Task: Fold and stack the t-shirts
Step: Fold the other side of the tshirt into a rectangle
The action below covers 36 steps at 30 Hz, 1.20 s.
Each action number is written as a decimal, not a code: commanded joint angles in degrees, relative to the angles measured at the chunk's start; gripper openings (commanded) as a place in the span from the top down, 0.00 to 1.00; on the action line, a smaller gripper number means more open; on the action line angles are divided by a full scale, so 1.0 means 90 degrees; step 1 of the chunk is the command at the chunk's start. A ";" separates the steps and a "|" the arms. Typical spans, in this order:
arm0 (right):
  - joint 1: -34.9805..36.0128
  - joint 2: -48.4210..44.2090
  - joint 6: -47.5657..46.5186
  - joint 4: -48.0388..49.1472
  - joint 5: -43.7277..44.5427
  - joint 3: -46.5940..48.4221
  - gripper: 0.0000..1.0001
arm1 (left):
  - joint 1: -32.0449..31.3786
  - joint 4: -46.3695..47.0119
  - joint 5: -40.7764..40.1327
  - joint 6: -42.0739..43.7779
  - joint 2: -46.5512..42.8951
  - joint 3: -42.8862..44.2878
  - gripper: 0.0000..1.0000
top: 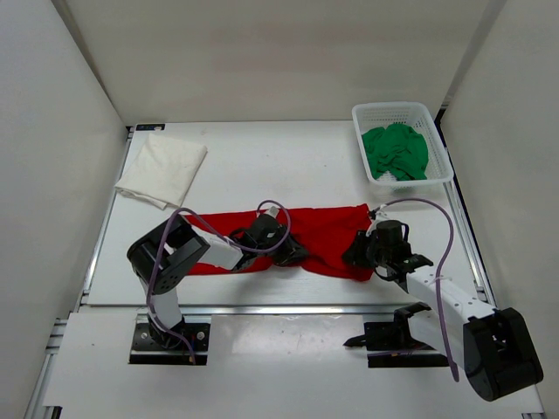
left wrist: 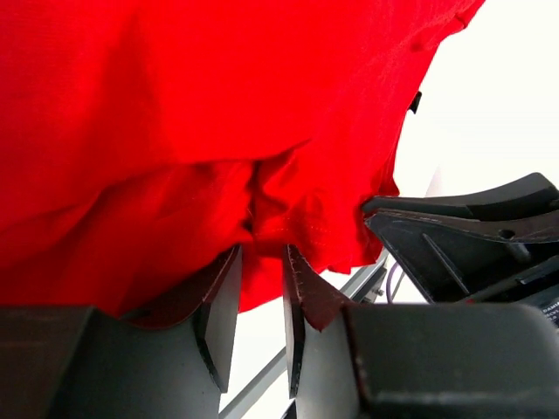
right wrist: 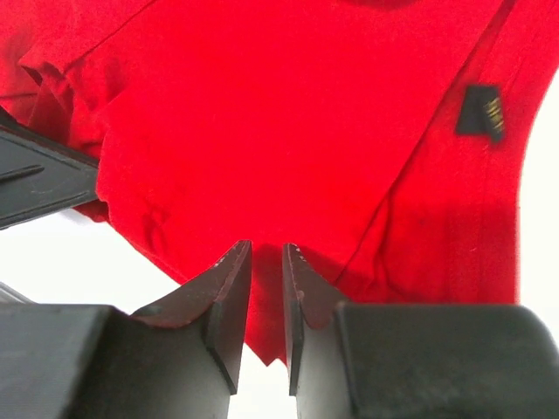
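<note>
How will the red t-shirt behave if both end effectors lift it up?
Probably floppy: the red t-shirt bunches and wrinkles where the left end effector pinches it. It would likely sag between grips, since the right end effector holds only an edge. It looks thin, so probably light.

**Three t-shirts on one tabletop**

We find the first t-shirt point(top: 163, 168) at the far left corner of the tabletop point(top: 262, 166). A basket point(top: 393, 113) stands at the far right corner, with the second t-shirt point(top: 395, 153) inside it. The third t-shirt point(top: 327, 231) lies stretched left to right across the near middle, nearer to us than both. The left jaws sit at its near edge midway along, the right jaws at its right end.
</note>
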 commanded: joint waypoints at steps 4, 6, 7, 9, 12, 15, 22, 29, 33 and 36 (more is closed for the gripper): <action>-0.0025 -0.0232 0.0020 0.0329 -0.0083 -0.0140 0.80 | -0.0049 -0.0092 -0.0048 0.0036 -0.0211 0.0116 0.63; -0.0064 -0.0271 0.0010 0.0328 -0.0122 -0.0131 0.80 | -0.0040 -0.0229 -0.0028 0.0143 -0.0377 0.0039 0.62; -0.0064 -0.0281 0.0001 0.0319 -0.0122 -0.0121 0.81 | -0.0020 -0.0240 -0.0028 0.0183 -0.0426 0.0000 0.61; -0.0103 -0.0310 -0.0038 0.0318 -0.0103 -0.0130 0.81 | 0.0009 -0.0366 -0.0058 0.0261 -0.0631 -0.0049 0.59; -0.0054 -0.0271 -0.0038 0.0309 -0.0151 -0.0101 0.81 | 0.0020 -0.0406 -0.0145 0.0340 -0.0758 -0.0039 0.60; -0.0015 -0.0271 -0.0019 0.0348 -0.0132 -0.0111 0.81 | 0.0049 -0.0454 -0.0146 0.0330 -0.0642 0.0107 0.63; -0.0073 -0.0359 -0.0019 0.0290 -0.0151 -0.0140 0.81 | -0.0010 -0.0465 -0.0116 0.0291 -0.0086 0.0458 0.73; -0.0084 -0.0486 -0.0019 0.0329 -0.0239 -0.0189 0.80 | -0.0019 -0.0601 -0.0224 0.0359 0.0101 0.0605 0.65; -0.0122 -0.0525 0.0010 0.0348 -0.0259 -0.0238 0.80 | 0.0019 -0.0621 -0.0302 0.0398 -0.0006 0.0507 0.59; -0.0103 -0.0505 0.0000 0.0407 -0.0278 -0.0248 0.80 | 0.0029 -0.0709 -0.0321 0.0457 -0.0026 0.0498 0.55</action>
